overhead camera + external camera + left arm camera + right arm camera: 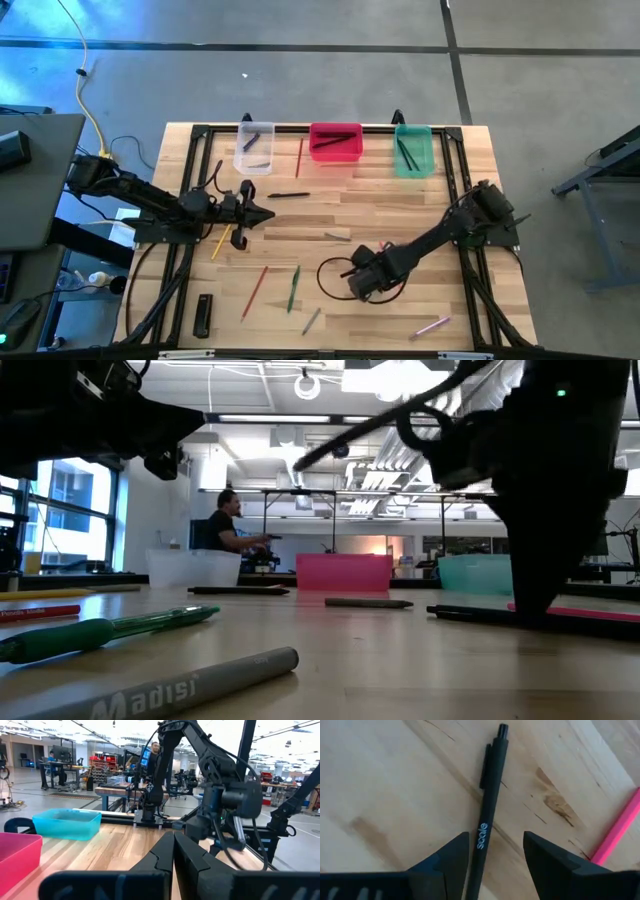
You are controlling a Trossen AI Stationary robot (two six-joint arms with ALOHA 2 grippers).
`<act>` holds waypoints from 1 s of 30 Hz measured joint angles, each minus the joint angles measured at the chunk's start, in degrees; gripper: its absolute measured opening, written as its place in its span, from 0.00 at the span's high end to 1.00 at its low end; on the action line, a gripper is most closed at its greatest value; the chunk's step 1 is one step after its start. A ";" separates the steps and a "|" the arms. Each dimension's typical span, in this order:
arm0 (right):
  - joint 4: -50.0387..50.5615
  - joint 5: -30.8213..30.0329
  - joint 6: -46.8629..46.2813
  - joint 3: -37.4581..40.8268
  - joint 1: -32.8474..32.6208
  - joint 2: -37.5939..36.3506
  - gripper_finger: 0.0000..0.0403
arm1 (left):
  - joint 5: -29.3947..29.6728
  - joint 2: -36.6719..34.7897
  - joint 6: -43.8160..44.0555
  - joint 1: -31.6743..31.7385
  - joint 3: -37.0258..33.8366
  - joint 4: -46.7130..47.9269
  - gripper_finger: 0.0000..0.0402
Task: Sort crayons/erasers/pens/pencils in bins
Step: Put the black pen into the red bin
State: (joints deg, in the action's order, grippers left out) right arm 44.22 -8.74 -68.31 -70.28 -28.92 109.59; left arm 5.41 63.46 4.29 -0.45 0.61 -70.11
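Currently, item one: step in hand. I read this as the pick-up of a black pen (487, 805) from the near right part of the table (400, 215). It lies flat on the wood, partly between the spread fingers of my right gripper (495, 857), with its clip end pointing away from the wrist. A pink stick (620, 827) lies just beside it, apart from the fingers.

Item two: next move. By my judgement I need to lower the fingers to either side of the pen, close on the barrel, then carry it to one of the bins at the far edge: clear bin (254, 147), pink bin (335, 142), green bin (414, 150). The pen sits nearer one finger than the other, so a small sideways correction may help.

Item three: pose. Right arm reaches from the right side toward the near middle, wrist pitched down over the wood, jaws released and holding nothing.

Item four: left gripper (262, 214). Waiting at the left middle of the table, level, fingers pressed together, empty.

Item five: other sticks lie scattered across the near half.
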 joint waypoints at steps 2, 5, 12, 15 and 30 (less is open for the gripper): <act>-0.40 -0.11 0.63 0.00 -0.03 1.23 0.58 | 0.00 0.00 0.00 0.02 0.02 0.00 1.00; -0.88 0.03 0.78 -0.20 -0.03 2.09 0.63 | 0.00 0.00 -0.40 0.02 0.02 0.00 1.00; -0.75 -0.58 1.36 -0.23 -0.05 2.65 0.82 | 0.06 0.00 -0.19 0.02 0.02 -0.04 1.00; -0.71 -1.09 4.77 -0.20 -0.02 2.70 0.89 | 0.23 0.00 0.44 0.08 0.02 -0.16 1.00; 6.82 -2.13 24.00 -7.64 4.90 2.43 0.96 | 1.29 -0.04 0.53 9.28 0.06 -2.68 1.00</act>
State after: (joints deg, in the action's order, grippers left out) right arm 51.04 -10.87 -44.32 -77.93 -24.02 112.03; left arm 6.70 63.42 4.82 8.84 0.67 -72.78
